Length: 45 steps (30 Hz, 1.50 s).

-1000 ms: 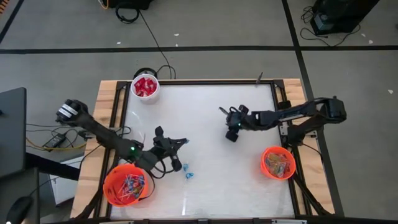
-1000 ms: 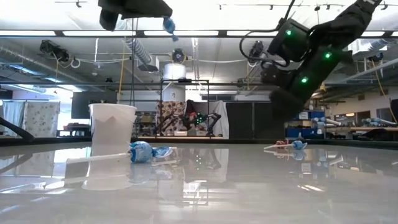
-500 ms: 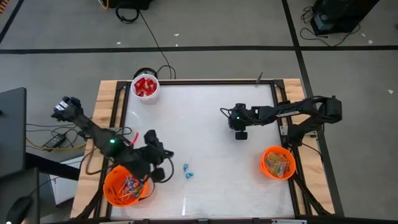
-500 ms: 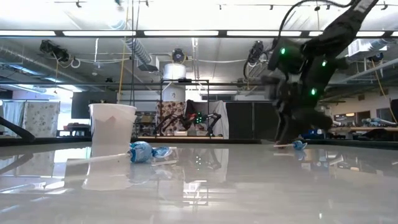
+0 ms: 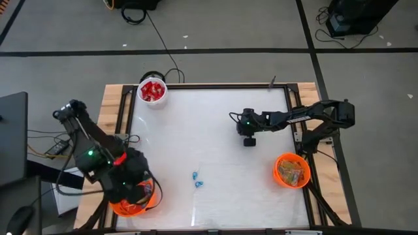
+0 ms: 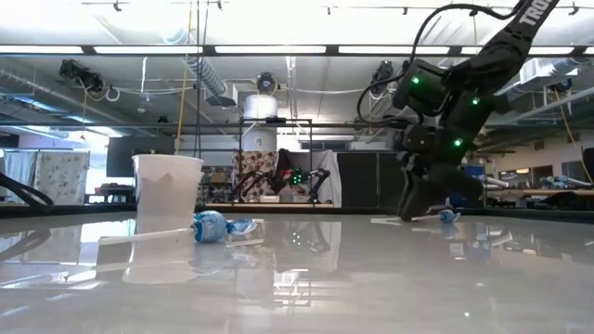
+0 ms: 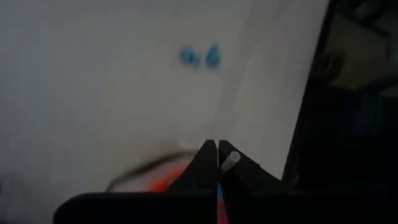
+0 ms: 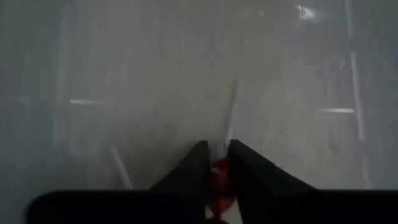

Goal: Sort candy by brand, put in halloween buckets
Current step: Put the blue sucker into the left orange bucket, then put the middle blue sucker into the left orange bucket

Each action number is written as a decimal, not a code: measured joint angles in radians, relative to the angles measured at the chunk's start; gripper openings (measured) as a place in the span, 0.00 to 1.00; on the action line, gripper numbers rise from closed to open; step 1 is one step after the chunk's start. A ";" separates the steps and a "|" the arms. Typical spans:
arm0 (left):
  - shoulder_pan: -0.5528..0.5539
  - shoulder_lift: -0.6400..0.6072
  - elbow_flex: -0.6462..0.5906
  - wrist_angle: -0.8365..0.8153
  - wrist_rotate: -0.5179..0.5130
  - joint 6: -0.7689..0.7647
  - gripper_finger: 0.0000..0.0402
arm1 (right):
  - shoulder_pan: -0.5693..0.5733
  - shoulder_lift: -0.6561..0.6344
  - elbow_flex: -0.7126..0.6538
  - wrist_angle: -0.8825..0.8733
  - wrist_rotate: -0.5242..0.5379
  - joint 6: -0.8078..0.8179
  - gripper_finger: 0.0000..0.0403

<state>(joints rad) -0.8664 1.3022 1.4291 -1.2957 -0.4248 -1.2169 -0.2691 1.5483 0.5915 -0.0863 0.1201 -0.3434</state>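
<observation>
A blue-wrapped lollipop lies on the white counter, lower centre of the high view, apart from both arms. A second lollipop, red at its head with a white stick, sits between the fingers of the right end effector, right of centre on the counter; the fingers stand narrow around it. The left end effector is over the orange bucket at the lower left and is clamped on a stick lollipop. A second orange bucket, holding mixed wrapped pieces, stands at the lower right. A white pail with red packets occupies the upper left corner.
</observation>
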 joint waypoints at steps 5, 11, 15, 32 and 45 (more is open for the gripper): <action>-0.051 0.000 -0.066 -0.025 0.110 -0.159 0.02 | 0.016 0.002 0.000 0.032 -0.110 0.001 0.03; -0.090 0.001 -0.179 0.120 0.204 -0.169 0.04 | 0.056 0.006 -0.003 0.099 -0.175 0.064 0.01; -0.096 0.001 -0.246 0.147 0.214 -0.198 0.15 | 0.116 0.007 -0.006 0.183 -0.201 0.158 0.01; -0.072 0.001 -0.292 0.203 -0.444 -0.075 0.56 | 0.424 0.004 -0.003 0.674 0.035 0.165 0.02; 0.092 0.076 -0.385 0.689 -0.492 0.454 0.56 | 0.310 0.055 -0.001 0.415 -0.128 0.166 0.41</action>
<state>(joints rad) -0.7739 1.3782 1.0443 -0.6064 -0.9173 -0.7631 0.0412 1.6031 0.5904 0.3291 -0.0082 -0.1777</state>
